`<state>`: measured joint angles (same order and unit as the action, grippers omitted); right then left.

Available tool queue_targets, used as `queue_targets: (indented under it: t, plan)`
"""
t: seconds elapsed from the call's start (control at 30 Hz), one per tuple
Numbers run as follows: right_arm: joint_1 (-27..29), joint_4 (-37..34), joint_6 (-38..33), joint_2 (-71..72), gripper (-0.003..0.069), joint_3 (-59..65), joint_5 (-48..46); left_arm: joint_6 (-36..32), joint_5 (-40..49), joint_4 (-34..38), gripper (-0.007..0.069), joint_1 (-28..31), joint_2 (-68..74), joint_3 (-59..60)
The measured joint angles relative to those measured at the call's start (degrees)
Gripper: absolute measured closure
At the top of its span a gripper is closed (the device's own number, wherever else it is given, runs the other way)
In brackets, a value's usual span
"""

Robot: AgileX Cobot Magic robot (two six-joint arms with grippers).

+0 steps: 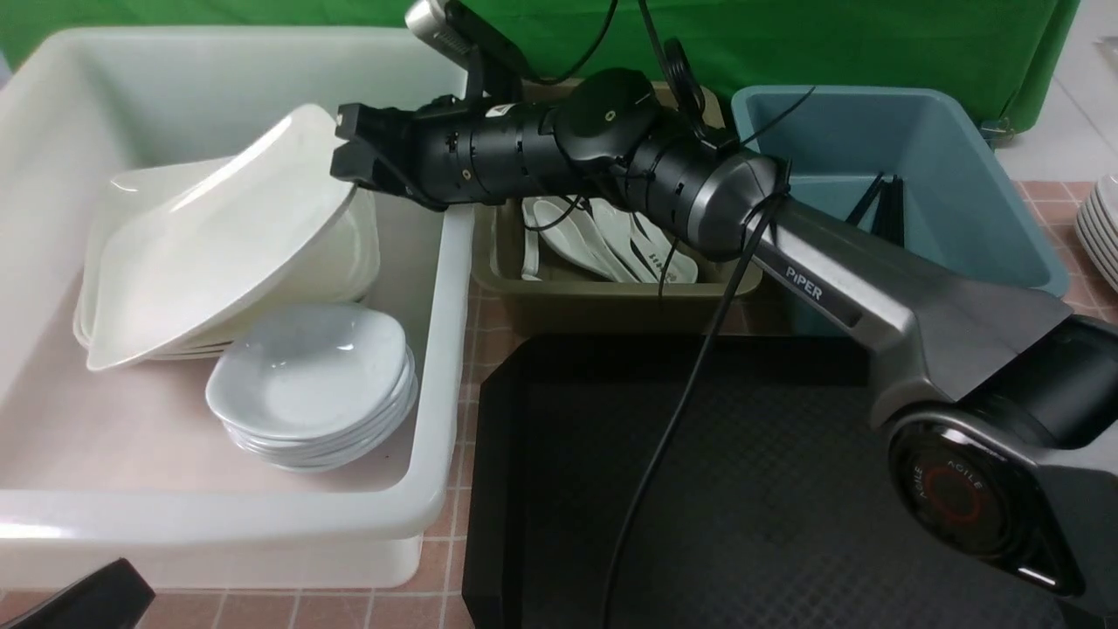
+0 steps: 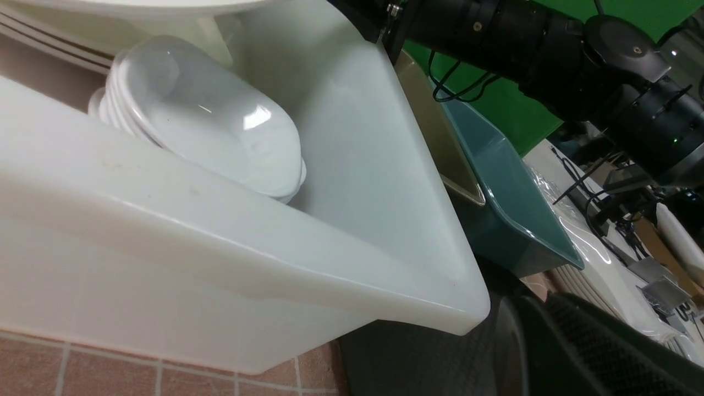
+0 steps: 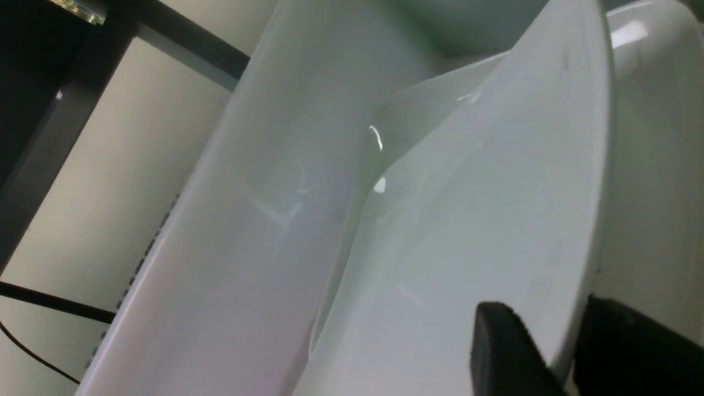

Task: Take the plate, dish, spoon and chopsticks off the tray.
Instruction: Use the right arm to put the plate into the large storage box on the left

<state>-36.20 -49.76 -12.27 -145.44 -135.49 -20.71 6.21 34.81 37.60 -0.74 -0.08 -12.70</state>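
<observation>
White plate (image 1: 210, 236) sits tilted, its rim apparently pinched in the right claw (image 1: 342, 148).

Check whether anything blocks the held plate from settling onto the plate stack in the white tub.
Nothing visible does. The right end effector grips the plate by its rim, tilted over the plate stack in the white tub. The dish stack sits nearer the front, beside the drop path.

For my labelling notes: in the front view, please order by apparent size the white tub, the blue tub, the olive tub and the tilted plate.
1. Large white plastic tub
2. Blue plastic tub
3. Large white square plate, held tilted by the right gripper; close to the blue tub, so uncertain
4. Olive tub, mostly hidden by the arm
</observation>
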Motion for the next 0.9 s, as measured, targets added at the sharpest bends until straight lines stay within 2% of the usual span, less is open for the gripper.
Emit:
queue_targets:
  t: [0.27, 0.43, 0.47, 0.53, 0.67, 0.8, 0.9]
  plan:
    - [-0.05, 4.96, 0.0, 0.64, 0.038, -0.3, -1.38, 0.0, 0.0, 0.0, 0.0603, 0.0, 0.0, 0.0]
    - [-0.05, 13.75, 0.0, 3.92, 0.0299, -0.3, -3.74, 0.0, -0.05, -0.19, 0.0603, 0.0, 0.0, 0.0]
    - [-0.05, 13.75, 0.0, 4.12, 0.0297, -0.3, -3.96, 0.0, -0.05, -0.19, 0.0603, 0.0, 0.0, 0.0]
    - [-0.05, 18.1, 0.0, 7.04, 0.028, -0.3, -7.64, 0.0, -0.05, -0.19, 0.0603, 0.0, 0.0, 0.0]
    - [-0.05, 22.9, 0.0, 11.89, 0.0293, -0.3, -15.37, -0.02, -0.05, -0.19, 0.0603, 0.0, 0.0, 0.0]
    - [0.01, 26.64, 0.0, 19.04, 0.0396, -0.3, -28.94, -0.06, -0.05, -0.19, 0.0603, 0.0, 0.0, 0.0]
    - [0.22, 30.95, 0.0, 28.73, 0.0587, -0.26, -44.13, -0.06, -0.12, -0.24, 0.0603, 0.0, 0.0, -0.05]
